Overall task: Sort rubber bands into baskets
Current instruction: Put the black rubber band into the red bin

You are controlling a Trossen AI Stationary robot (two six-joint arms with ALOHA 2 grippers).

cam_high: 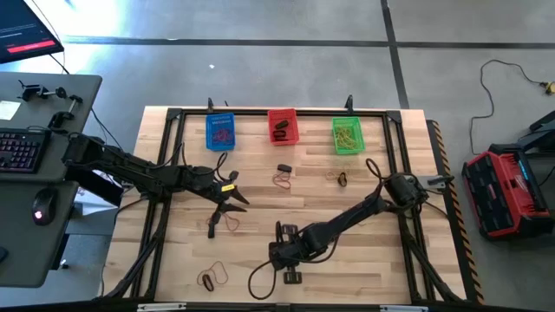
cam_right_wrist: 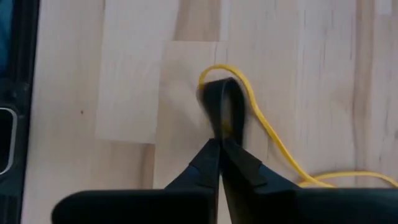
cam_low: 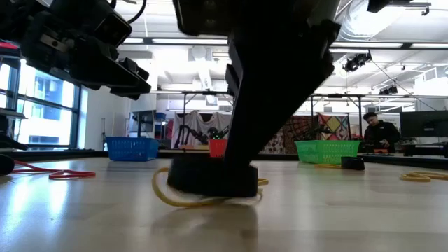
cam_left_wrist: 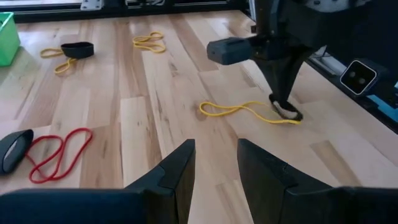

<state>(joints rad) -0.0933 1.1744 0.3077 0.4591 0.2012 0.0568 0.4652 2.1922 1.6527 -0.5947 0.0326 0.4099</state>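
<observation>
Right gripper: the right gripper (cam_right_wrist: 221,140) is down on the pale wooden plank table (cam_high: 364,260) near its front edge, fingers pinched together on a thin yellow rubber band (cam_left_wrist: 245,112) and a thicker black rubber loop (cam_right_wrist: 222,106) lying with it.
Left gripper: the left gripper (cam_left_wrist: 214,165) hovers over the table's left half, fingers narrowly parted, nothing between them.
Baskets: the blue plastic mesh basket (cam_high: 220,132), red plastic mesh basket (cam_high: 283,126) and green plastic mesh basket (cam_high: 347,135) stand in a row along the far edge, each with bands inside.
Loose bands: a thin red rubber band (cam_left_wrist: 59,152) lies near the left gripper; more yellowish bands (cam_left_wrist: 149,41) lie mid-table.
Background: a person (cam_low: 378,133) sits beyond the table.
</observation>
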